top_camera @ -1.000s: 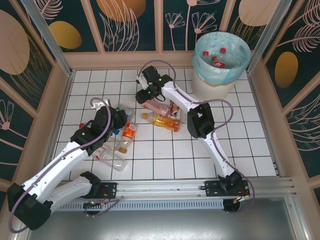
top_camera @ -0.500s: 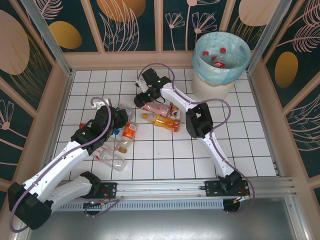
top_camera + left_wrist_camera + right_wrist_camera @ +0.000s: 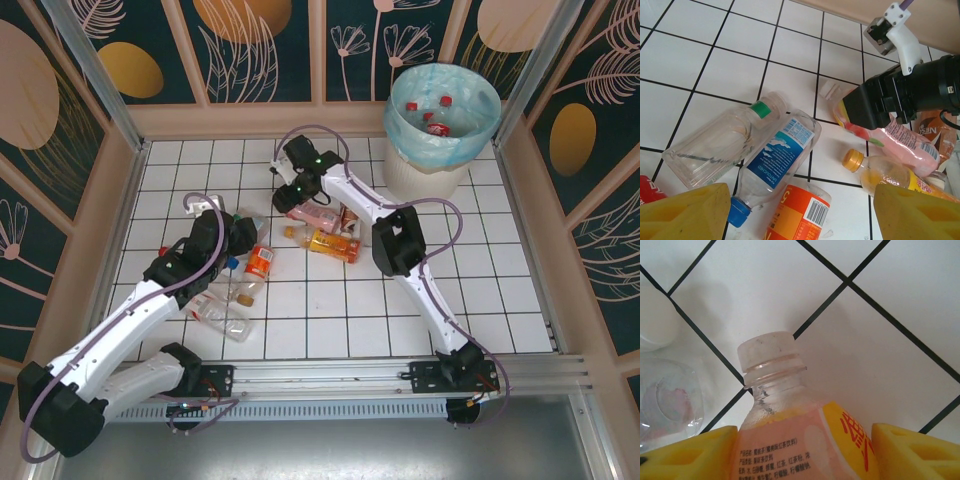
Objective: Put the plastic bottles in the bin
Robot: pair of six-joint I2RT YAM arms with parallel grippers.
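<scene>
Lowered the right claw (image 3: pixel 805 445) slightly nearer over the last second and clamped it on both sides of the pink bottle (image 3: pixel 782 410), flat on the white tiles (image 3: pixel 330 310) left of the bin (image 3: pixel 425 180). Kept the left claw (image 3: pixel 801 210) spread wide and empty above an orange-labelled bottle (image 3: pixel 790 220) among the loose bottles at centre-left. Saw a few red-capped bottles (image 3: pixel 430 118) already inside the bin at the far right.
</scene>
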